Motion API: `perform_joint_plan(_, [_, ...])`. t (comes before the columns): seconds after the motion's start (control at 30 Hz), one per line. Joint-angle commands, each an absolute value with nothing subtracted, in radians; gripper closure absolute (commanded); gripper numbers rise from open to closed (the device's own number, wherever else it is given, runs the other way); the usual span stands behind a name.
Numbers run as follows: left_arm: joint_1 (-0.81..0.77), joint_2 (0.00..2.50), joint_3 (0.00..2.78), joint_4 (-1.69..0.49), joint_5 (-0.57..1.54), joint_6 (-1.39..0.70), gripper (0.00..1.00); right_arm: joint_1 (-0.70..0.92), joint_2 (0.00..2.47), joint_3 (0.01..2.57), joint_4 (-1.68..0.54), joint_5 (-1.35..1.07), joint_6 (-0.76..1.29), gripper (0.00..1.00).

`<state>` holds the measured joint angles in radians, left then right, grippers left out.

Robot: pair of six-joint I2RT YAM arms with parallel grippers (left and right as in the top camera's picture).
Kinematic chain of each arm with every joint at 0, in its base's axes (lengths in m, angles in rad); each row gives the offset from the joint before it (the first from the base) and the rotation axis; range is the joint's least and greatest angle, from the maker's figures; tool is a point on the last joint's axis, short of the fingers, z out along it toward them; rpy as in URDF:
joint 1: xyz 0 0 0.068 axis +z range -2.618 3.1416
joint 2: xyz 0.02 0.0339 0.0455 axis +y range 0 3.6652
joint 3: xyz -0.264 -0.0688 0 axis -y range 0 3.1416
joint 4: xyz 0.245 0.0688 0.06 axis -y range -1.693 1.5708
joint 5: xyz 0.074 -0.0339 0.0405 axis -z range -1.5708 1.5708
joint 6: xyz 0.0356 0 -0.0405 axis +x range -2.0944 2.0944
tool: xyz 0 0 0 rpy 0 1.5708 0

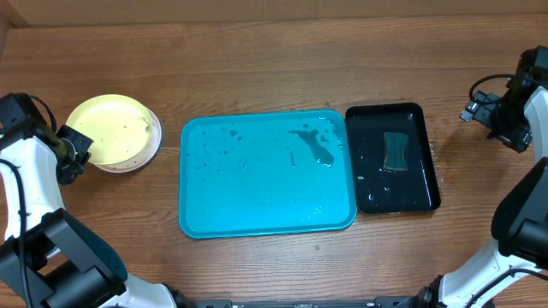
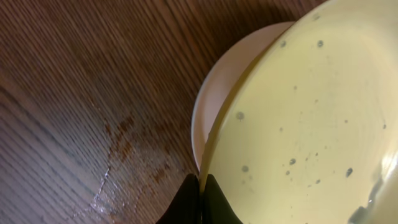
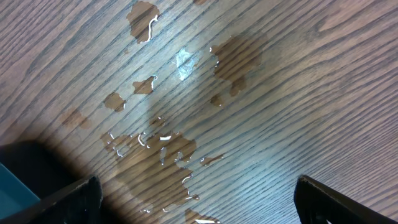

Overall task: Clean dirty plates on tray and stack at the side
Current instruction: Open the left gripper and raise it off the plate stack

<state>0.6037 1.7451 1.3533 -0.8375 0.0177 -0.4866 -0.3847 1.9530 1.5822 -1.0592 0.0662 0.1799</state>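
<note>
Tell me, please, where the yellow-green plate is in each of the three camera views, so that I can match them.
Overhead: the yellow-green plate is at the far left, held by the left gripper above a white plate.
Left wrist: it fills the right side, with the white plate's rim showing beneath it.
Right wrist: not in it, only the wet wooden table and a corner of the black tray.
Shared landmark: the white plate's rim, in the overhead and left wrist views.

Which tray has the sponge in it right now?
The smaller glossy black tray, on the right beside the teal tray. The green sponge lies in it; the teal one holds only puddles of water.
</note>
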Motion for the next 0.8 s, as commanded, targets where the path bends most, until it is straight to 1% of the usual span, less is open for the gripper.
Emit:
perform_joint_plan(0.0, [0.605,1.748,1.317,-0.788,-0.010,-0.456,0.96,-0.387,1.925,1.591,-1.055,0.065,0.183,0.00])
perform_joint_plan(0.33, [0.605,1.751,1.179,-0.614,-0.010,-0.456,0.96,-0.387,1.925,1.591,-1.055,0.065,0.183,0.00])
perform_joint_plan(0.77, [0.605,1.773,1.164,-0.582,-0.007,-0.456,0.96,-0.387,1.925,1.591,-1.055,0.065,0.183,0.00])
